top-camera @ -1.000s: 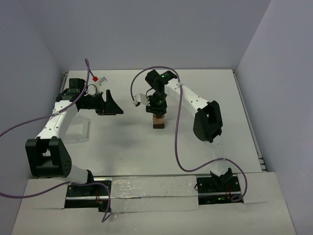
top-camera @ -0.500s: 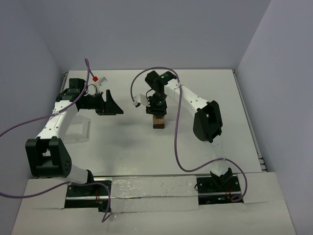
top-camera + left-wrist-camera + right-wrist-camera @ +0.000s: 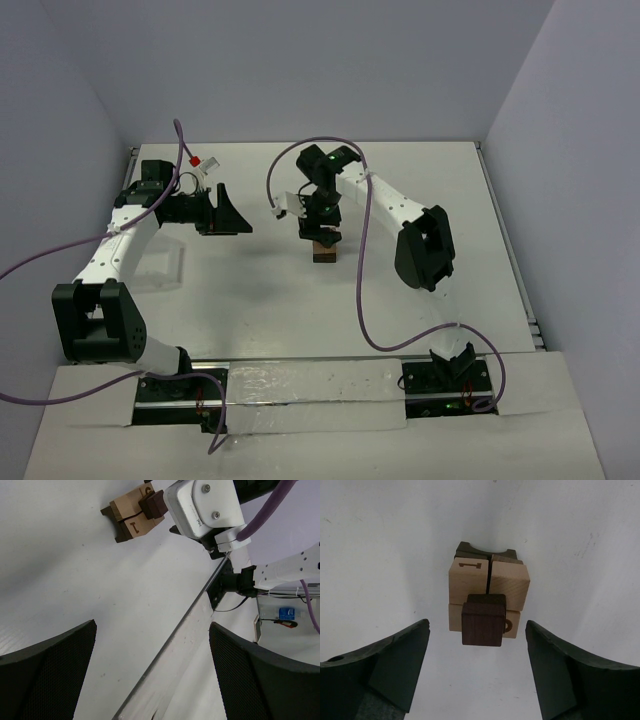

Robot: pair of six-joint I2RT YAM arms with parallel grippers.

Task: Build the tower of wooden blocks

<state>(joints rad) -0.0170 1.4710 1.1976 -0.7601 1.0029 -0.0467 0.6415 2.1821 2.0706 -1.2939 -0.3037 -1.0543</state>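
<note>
Right hand (image 3: 476,630) first: its two black fingers (image 3: 395,665) stand wide apart, and nothing is gripped. Directly below the hand, centred in that gap, sits a dark brown block (image 3: 482,620), with clear space to the finger on each side. It caps the wood block tower (image 3: 487,587). Just beneath it come the tan blocks (image 3: 509,582), packed side by side. The one toward the left finger carries a printed mark, and another shows a ring mark peeking out from under the dark cap. Further down is a dark base piece (image 3: 482,550) with a curved notch, resting on the white counter (image 3: 380,540).

Over to the left hand (image 3: 152,627): its mesh-faced fingers (image 3: 55,665) are spread as wide as they go, with only bare counter between them. Well ahead of this hand, off toward its upper left, the tower appears side-on. The dark cap there lies right beside the right arm's white wrist housing (image 3: 205,505); whether they touch can't be told from this angle. A purple cable (image 3: 270,510) trails off beyond the housing.

From overhead, the left hand is far out to the side of the tower, with open counter in between.
</note>
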